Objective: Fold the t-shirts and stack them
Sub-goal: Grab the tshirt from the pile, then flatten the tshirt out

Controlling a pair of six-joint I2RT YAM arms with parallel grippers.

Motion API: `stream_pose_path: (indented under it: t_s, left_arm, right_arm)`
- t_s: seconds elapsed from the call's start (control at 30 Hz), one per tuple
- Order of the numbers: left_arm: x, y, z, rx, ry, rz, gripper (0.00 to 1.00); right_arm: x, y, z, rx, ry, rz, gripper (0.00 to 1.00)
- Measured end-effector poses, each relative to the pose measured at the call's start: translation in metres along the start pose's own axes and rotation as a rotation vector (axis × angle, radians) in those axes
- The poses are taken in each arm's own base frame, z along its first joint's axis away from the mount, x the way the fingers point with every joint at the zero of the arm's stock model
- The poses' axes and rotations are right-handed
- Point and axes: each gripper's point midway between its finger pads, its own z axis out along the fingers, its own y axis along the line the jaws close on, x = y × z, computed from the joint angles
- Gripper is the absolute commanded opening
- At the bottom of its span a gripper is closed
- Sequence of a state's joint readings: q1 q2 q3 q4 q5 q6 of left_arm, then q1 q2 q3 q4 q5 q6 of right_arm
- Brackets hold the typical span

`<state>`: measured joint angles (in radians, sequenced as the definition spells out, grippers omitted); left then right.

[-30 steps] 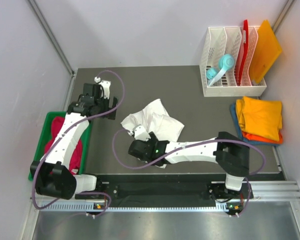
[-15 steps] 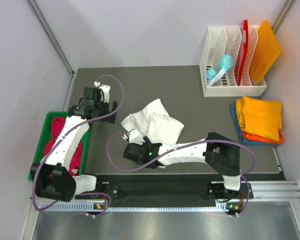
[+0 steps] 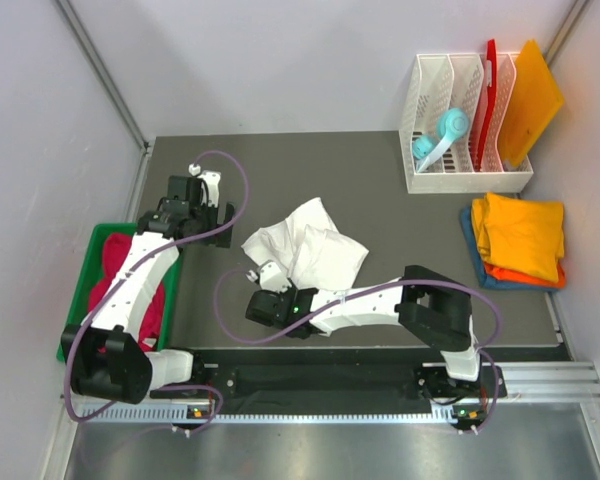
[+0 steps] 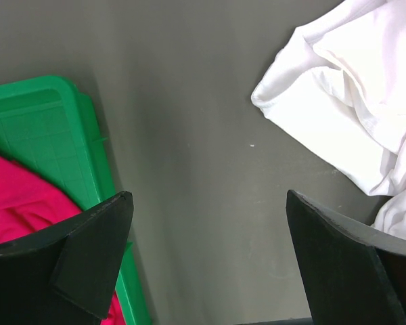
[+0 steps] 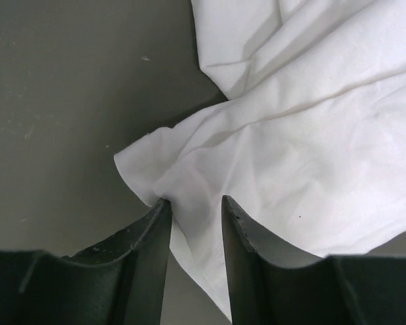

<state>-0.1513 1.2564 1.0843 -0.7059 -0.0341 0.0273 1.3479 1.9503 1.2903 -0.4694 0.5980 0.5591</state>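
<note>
Right claw (image 5: 193,203) is closing on a corner of the crumpled white t-shirt (image 3: 315,245) on the tabletop (image 3: 280,170); left claw (image 4: 208,203) is hovering open. Folded stack (image 3: 520,235) is sitting far right; the white one and the crimson-pink shirt (image 3: 148,305) in the green bin (image 3: 100,235) are not yet folded.

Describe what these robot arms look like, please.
Both the left arm and right arm are white shells with black joints, each trailing a looping mauve cable. A green light glows on the right one. The left tool and right tool have black wedge-shaped fingers.
</note>
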Motion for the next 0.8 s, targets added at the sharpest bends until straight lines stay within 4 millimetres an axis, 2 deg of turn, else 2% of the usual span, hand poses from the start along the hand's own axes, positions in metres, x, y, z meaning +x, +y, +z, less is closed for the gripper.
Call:
stream_pose_path:
  t_s: [0.13, 0.17, 0.23, 0.3, 0.47, 0.57, 0.63, 0.7, 0.77, 0.8]
  left_arm:
    - [0.0, 0.0, 0.0, 0.0, -0.001, 0.0, 0.99]
    - [0.0, 0.0, 0.001, 0.0, -0.001, 0.0, 0.99]
    - [0.002, 0.0, 0.001, 0.002, 0.003, -0.001, 0.99]
    - [0.003, -0.001, 0.002, 0.004, 0.006, -0.001, 0.99]
    - [0.004, -0.002, 0.002, 0.011, 0.005, -0.003, 0.99]
    - [0.004, -0.002, 0.002, 0.011, 0.005, -0.003, 0.99]
    - [0.004, -0.003, 0.002, 0.015, 0.005, -0.003, 0.99]
    - [0.003, -0.005, 0.002, 0.027, 0.004, -0.003, 0.99]
    - [0.004, -0.008, 0.003, 0.045, 0.009, -0.004, 0.99]
    - [0.005, -0.01, 0.005, 0.054, 0.014, -0.003, 0.99]
  right_arm:
    - [-0.003, -0.005, 0.0, 0.029, -0.016, 0.009, 0.21]
    - [-0.003, -0.006, 0.0, 0.035, -0.017, 0.009, 0.15]
    - [-0.003, -0.008, 0.0, 0.047, -0.018, 0.013, 0.15]
    - [-0.003, -0.009, 0.0, 0.054, -0.021, 0.017, 0.0]
    - [-0.004, -0.018, -0.002, 0.094, -0.032, 0.033, 0.0]
    - [-0.016, -0.034, -0.016, 0.143, -0.069, 0.062, 0.0]
    - [-0.036, -0.053, -0.04, 0.17, -0.126, 0.112, 0.0]
    - [-0.067, -0.082, -0.077, 0.186, -0.222, 0.2, 0.0]
    - [-0.098, -0.121, -0.12, 0.204, -0.335, 0.321, 0.0]
    - [-0.113, -0.149, -0.145, 0.227, -0.399, 0.393, 0.0]
